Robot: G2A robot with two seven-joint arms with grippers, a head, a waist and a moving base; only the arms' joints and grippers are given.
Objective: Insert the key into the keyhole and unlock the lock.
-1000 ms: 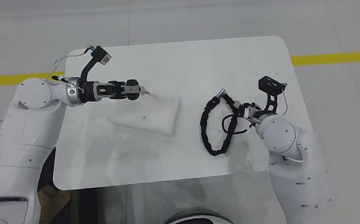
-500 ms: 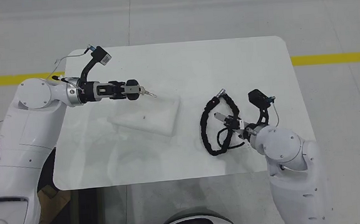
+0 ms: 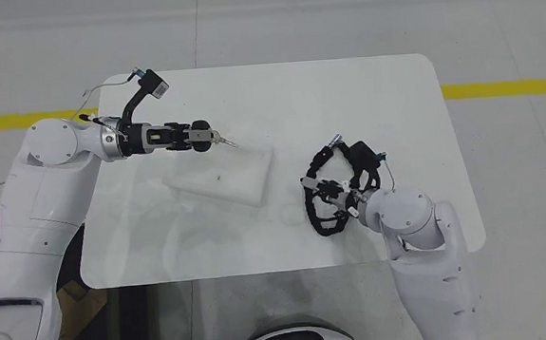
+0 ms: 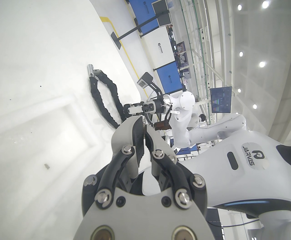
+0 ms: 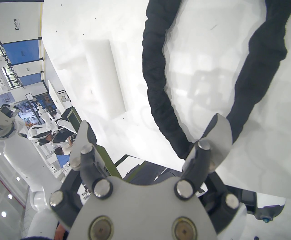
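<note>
Over the table (image 3: 343, 89) — key (image 3: 224, 140) in left claw (image 3: 211, 136)

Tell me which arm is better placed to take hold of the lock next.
Right, I'd judge. The right gripper is open above the lock, whose black sleeve lies on the table below its fingers. The left gripper is shut on the key, apart from the lock, near the white foam pad.

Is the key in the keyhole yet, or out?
Out. The left pincer holds the key above the table, clearly apart from the black cable lock on the other side.
</note>
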